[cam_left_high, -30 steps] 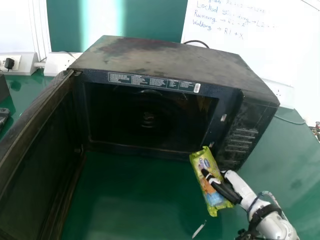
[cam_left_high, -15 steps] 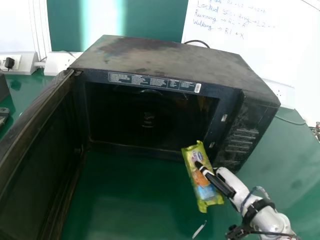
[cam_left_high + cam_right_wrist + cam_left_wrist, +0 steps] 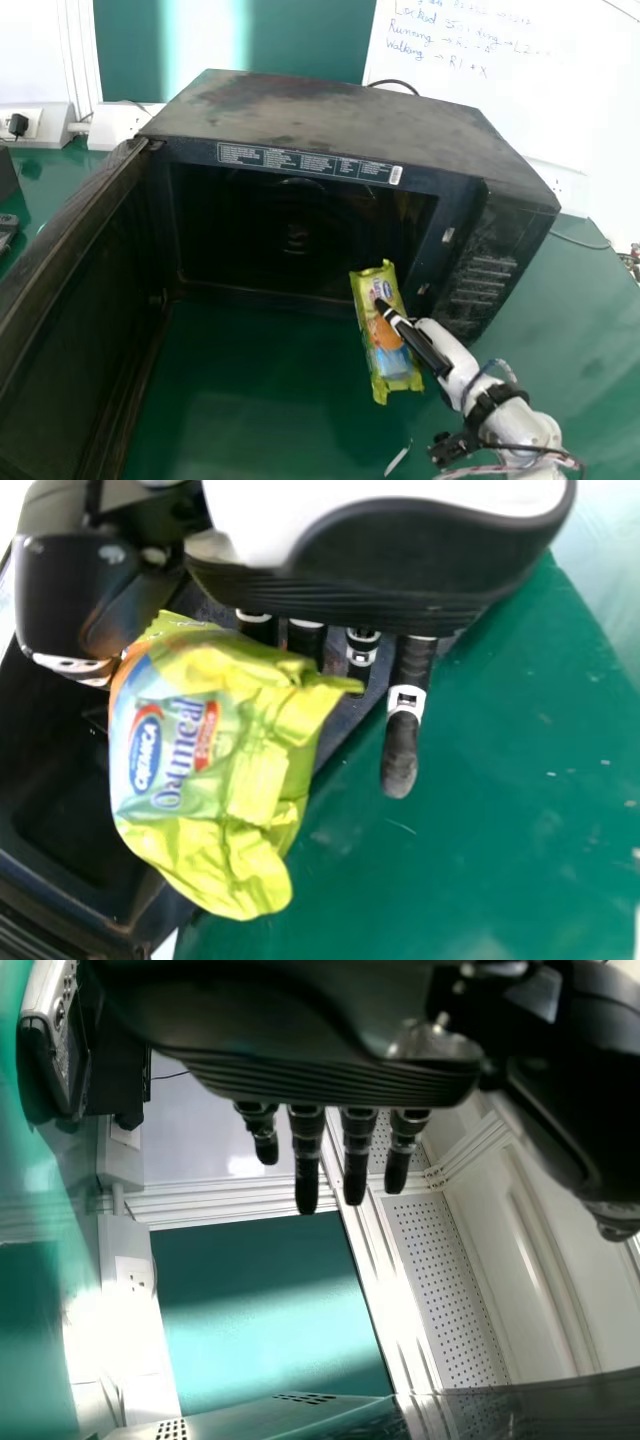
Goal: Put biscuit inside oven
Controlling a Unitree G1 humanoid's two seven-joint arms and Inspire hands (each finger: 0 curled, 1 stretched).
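Note:
My right hand (image 3: 418, 345) comes in from the lower right in the head view, holding the green biscuit packet (image 3: 385, 340) upright in front of the oven's lower right opening. In the right wrist view the packet (image 3: 215, 765) sits between the thumb and fingers of my right hand (image 3: 400, 730), one finger standing straight apart from it. The black oven (image 3: 330, 115) has its door (image 3: 75, 330) swung wide to the left, its cavity (image 3: 300, 235) dark. My left hand (image 3: 357, 1155) hangs with straight fingers in the left wrist view.
The oven stands on a green table (image 3: 250, 390). A small white strip (image 3: 398, 459) lies near the table's front. Sockets (image 3: 120, 127) and a whiteboard (image 3: 510, 90) are behind the oven. The open door bounds the left side.
My right hand has moved left with the packet, from beside the control panel to before the cavity's right part. The packet stands more upright. Oven and door have stayed put.

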